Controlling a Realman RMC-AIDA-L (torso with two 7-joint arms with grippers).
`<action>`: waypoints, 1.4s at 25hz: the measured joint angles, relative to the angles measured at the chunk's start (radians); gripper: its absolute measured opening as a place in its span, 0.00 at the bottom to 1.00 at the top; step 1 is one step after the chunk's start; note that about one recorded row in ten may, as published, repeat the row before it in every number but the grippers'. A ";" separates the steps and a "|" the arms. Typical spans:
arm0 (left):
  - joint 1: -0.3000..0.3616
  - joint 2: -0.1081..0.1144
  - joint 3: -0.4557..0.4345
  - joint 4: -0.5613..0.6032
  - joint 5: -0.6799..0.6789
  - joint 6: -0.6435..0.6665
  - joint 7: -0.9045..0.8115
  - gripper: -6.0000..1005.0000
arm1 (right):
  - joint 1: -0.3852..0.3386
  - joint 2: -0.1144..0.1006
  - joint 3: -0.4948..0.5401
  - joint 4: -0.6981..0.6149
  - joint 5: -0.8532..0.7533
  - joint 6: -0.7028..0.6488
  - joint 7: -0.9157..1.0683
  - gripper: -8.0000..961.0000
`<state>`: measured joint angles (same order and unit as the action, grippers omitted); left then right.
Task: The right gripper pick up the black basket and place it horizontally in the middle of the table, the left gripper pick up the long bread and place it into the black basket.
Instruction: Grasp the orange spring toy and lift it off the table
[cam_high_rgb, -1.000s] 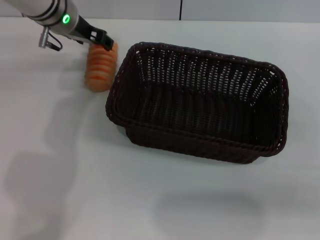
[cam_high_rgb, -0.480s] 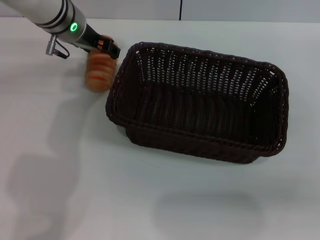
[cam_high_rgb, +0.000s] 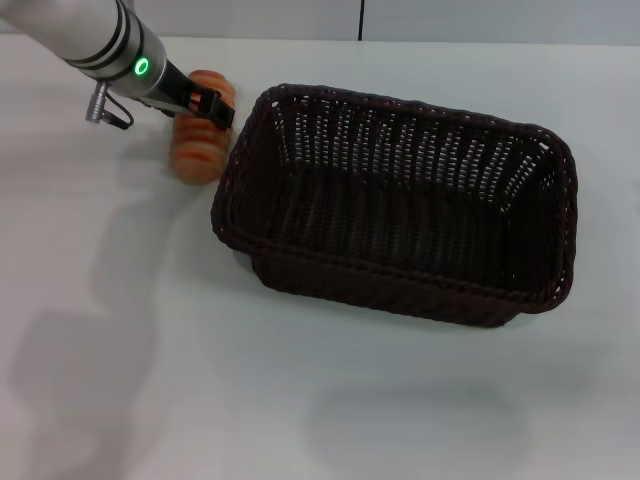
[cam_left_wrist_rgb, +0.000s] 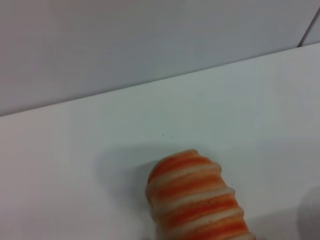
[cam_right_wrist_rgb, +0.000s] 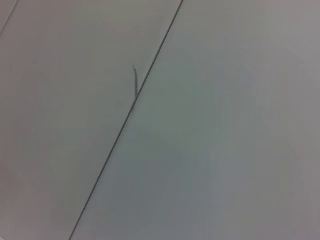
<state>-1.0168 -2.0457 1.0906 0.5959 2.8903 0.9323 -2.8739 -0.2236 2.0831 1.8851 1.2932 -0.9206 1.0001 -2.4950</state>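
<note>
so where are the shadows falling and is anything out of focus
Head view: soft grey shadows on the table under the left arm and before the black basket. Left wrist view: the long bread is slightly soft, casting a shadow behind it. Right wrist view: only plain pale panels.

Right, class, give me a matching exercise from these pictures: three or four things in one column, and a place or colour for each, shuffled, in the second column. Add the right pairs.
Things:
1. black basket
2. long bread
3. left gripper
4. table

Descriptions:
A. orange and cream stripes, lying outside the wicker
B. plain white surface under everything
C. end effector at the loaf, far left of the head view
D. dark woven, nothing inside it

Pairs: 1-D, 2-A, 3-C, 4-B
</note>
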 joint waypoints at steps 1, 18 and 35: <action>0.001 0.000 0.000 -0.001 0.000 -0.001 0.001 0.76 | 0.004 0.000 0.000 -0.002 0.000 0.000 0.000 0.62; 0.015 -0.002 0.000 -0.051 -0.001 -0.024 0.005 0.85 | 0.049 0.000 -0.015 -0.019 -0.025 0.000 -0.001 0.62; 0.025 -0.001 0.011 -0.044 -0.001 -0.012 0.008 0.73 | 0.058 0.001 -0.031 -0.011 -0.026 -0.002 -0.001 0.62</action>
<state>-0.9915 -2.0469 1.1013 0.5519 2.8894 0.9206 -2.8662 -0.1659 2.0836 1.8538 1.2822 -0.9467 0.9985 -2.4959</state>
